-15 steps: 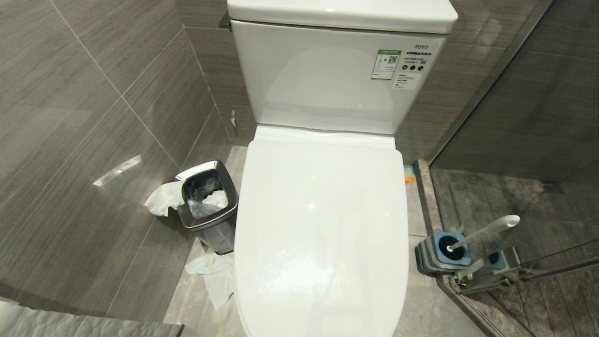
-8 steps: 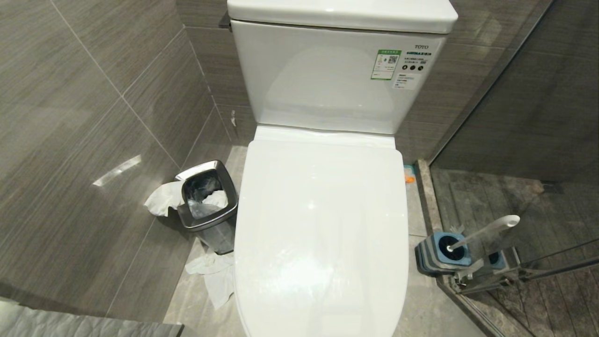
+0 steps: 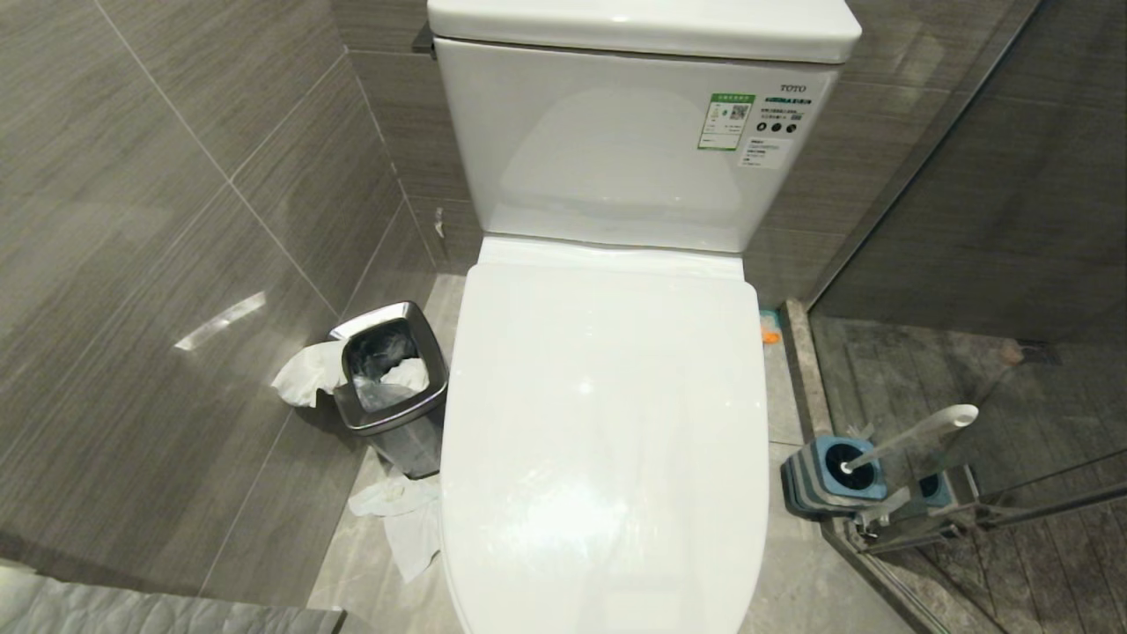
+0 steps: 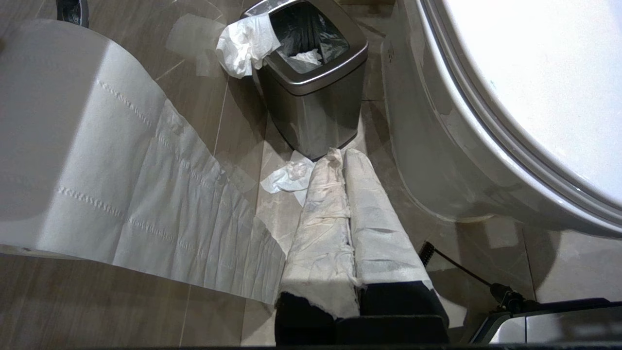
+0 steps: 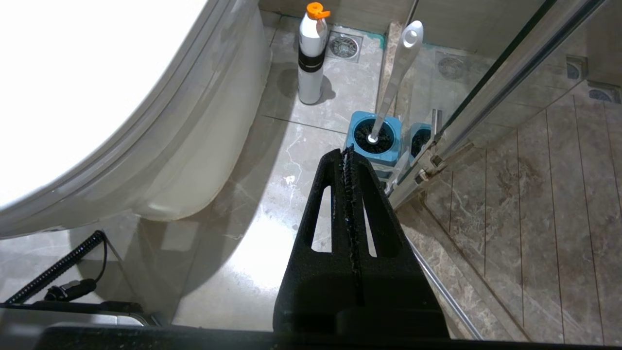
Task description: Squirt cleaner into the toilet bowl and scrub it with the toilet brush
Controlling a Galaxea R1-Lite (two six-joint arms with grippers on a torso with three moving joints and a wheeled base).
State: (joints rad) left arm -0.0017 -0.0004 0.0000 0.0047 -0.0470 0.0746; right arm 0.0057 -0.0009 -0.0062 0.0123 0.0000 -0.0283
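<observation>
The white toilet (image 3: 607, 423) fills the middle of the head view with its lid down, so the toilet bowl is hidden. The toilet brush (image 3: 916, 433) stands in its blue-and-grey holder (image 3: 832, 475) on the floor to the right. The cleaner (image 5: 311, 58), a white bottle with an orange top, stands by the toilet's base, beyond the brush (image 5: 396, 73). Neither arm shows in the head view. My right gripper (image 5: 346, 151) is shut and empty, hanging low short of the holder (image 5: 376, 138). My left gripper (image 4: 338, 153), its fingers wrapped in white cloth, is shut and empty beside the toilet's other side.
A square steel bin (image 3: 392, 387) stands left of the toilet, with crumpled tissue (image 3: 405, 519) on the floor by it. A sheet of toilet paper (image 4: 121, 184) hangs close to my left gripper. A glass shower partition (image 3: 968, 264) and its metal rail bound the right side.
</observation>
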